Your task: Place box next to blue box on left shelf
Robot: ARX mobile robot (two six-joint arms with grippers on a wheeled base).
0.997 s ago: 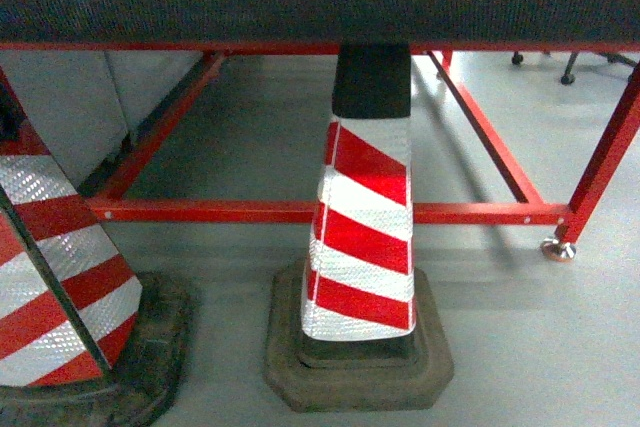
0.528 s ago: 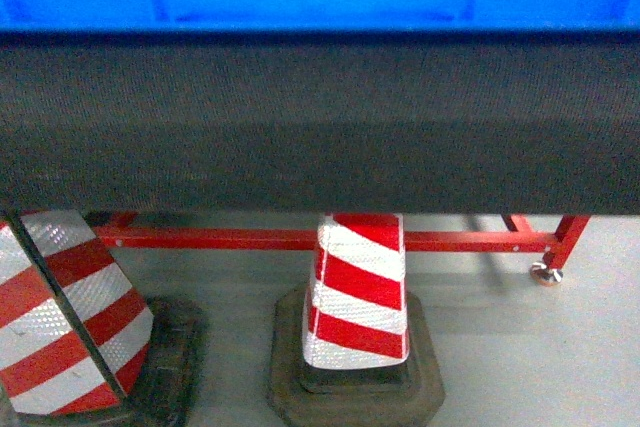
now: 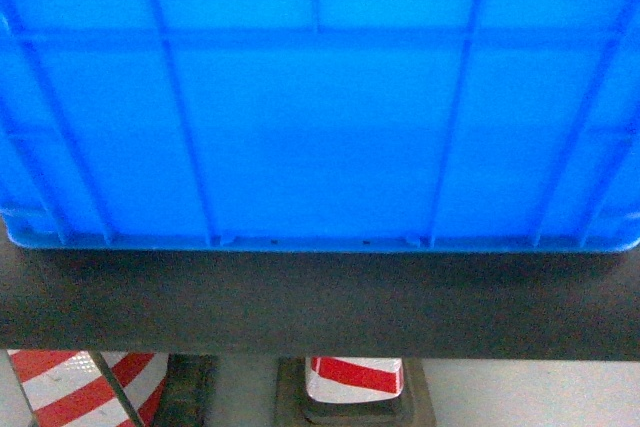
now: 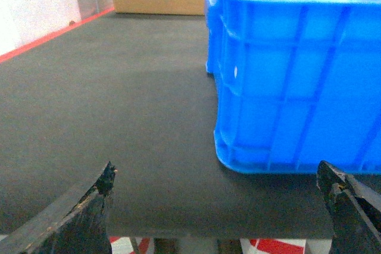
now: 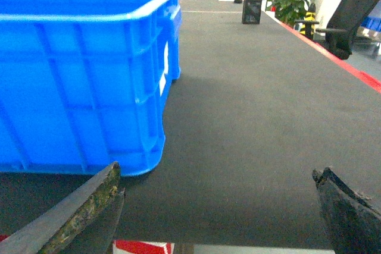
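Since a second ago the head view has risen from the cones to the box, which sits near the front edge of the dark surface. Both claws, left and right, gape wide and empty, flanking the box's near corners; each should close squarely on a side wall.

Even, bright overhead light, soft shadow under the box, slightly soft focus, blurred near jaws.

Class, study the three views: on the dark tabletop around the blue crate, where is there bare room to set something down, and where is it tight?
Bare dark tabletop stretches left of the box toward the red edge, and right of it likewise. Tight: the narrow strip between the box's front wall and the table's near edge.
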